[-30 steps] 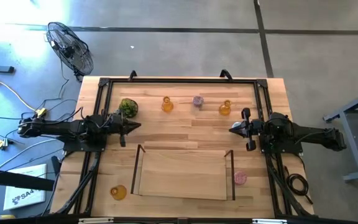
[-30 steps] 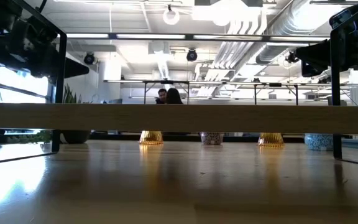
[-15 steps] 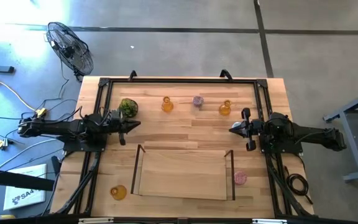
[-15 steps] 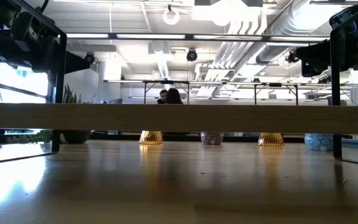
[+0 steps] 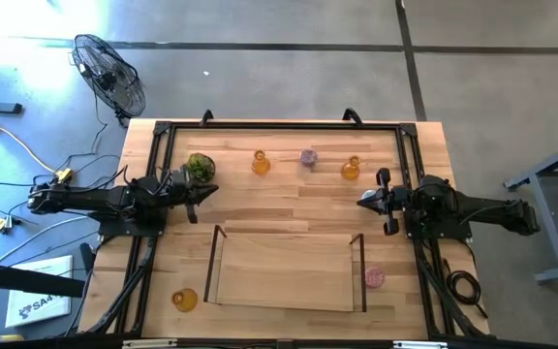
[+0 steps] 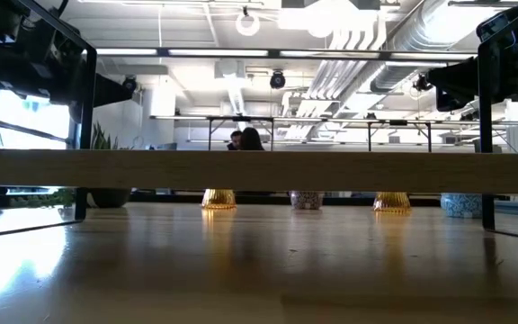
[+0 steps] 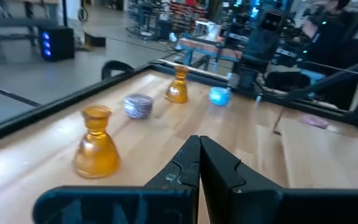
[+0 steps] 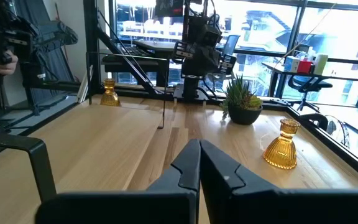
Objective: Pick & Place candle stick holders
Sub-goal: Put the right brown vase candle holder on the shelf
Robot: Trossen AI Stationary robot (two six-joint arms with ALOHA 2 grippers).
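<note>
Left gripper: fingers together, empty, beside the potted green succulent.

Holders, far row: amber holder, mauve holder, second amber holder. Near corners: third amber holder, pink holder.

Wooden tray: we see nothing in it.

Right gripper: fingers together, empty.

Risk, we judge: narrow necks tip easily (a pinch off-centre topples one).
</note>
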